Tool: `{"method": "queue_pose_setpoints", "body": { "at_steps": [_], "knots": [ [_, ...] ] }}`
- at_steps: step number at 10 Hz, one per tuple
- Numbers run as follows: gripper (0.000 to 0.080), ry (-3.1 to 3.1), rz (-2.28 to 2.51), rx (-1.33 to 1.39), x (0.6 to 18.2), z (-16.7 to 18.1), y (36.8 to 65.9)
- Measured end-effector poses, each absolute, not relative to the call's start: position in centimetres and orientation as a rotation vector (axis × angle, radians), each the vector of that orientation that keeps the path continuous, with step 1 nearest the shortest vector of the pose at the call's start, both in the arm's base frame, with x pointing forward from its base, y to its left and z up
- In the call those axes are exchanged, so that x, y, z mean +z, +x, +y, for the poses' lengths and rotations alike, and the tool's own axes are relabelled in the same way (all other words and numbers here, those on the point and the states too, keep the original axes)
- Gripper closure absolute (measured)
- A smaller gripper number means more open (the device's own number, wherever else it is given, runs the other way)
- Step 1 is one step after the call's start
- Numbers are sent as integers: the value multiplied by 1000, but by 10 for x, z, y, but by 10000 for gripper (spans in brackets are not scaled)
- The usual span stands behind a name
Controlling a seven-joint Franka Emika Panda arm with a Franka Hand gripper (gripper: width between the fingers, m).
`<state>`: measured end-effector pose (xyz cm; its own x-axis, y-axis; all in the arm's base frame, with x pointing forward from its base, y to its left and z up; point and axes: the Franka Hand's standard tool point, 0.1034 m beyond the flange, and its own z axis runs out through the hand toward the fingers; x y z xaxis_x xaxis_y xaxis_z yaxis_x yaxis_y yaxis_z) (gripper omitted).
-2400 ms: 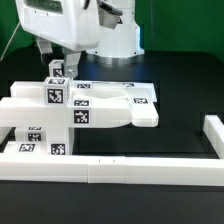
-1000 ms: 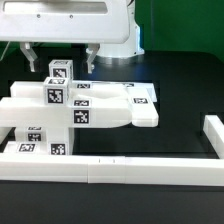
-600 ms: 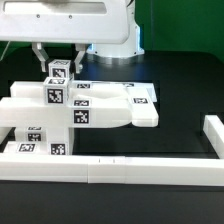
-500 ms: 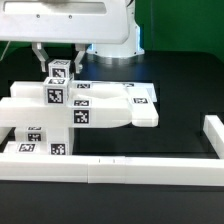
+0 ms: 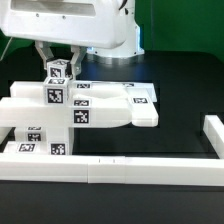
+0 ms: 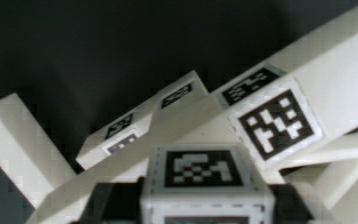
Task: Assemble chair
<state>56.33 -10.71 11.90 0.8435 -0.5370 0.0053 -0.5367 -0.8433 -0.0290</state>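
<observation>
The gripper (image 5: 58,56) hangs over the far left part of the black surface (image 5: 175,100) in the exterior view, its two fingers (image 5: 43,55) closed on a small white cube (image 5: 59,71) that carries a square tag on the face toward the camera. The cube sits between the fingertips, tilted a little, at the top of the chair parts. In the wrist view the same cube (image 6: 201,172) fills the space between the dark finger pads (image 6: 108,200), its tag facing the camera.

Just below the held cube lies the rest of the chair (image 5: 80,105): white blocky pieces stacked and joined on the exterior view's left, with tags on several faces. A tagged block (image 5: 53,95) stands in front of the cube; whether the two touch cannot be told. A flat panel (image 5: 125,100) reaches from the stack toward the exterior view's right and ends in a thick white edge. In the wrist view, long tagged bars (image 6: 274,115) run slantwise beyond the cube.

A long white border rail (image 5: 120,165) runs along the near side of the surface, with a short rail (image 5: 213,132) at the exterior view's right.
</observation>
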Motion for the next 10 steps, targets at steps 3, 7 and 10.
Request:
{"method": "queue_pose_setpoints", "body": {
  "at_steps": [3, 7, 10],
  "knots": [
    [515, -2875, 1192, -16, 119, -106, 563],
    [515, -2678, 1519, -9, 118, -110, 563],
    [515, -2507, 1784, 1, 118, -109, 564]
  ]
}}
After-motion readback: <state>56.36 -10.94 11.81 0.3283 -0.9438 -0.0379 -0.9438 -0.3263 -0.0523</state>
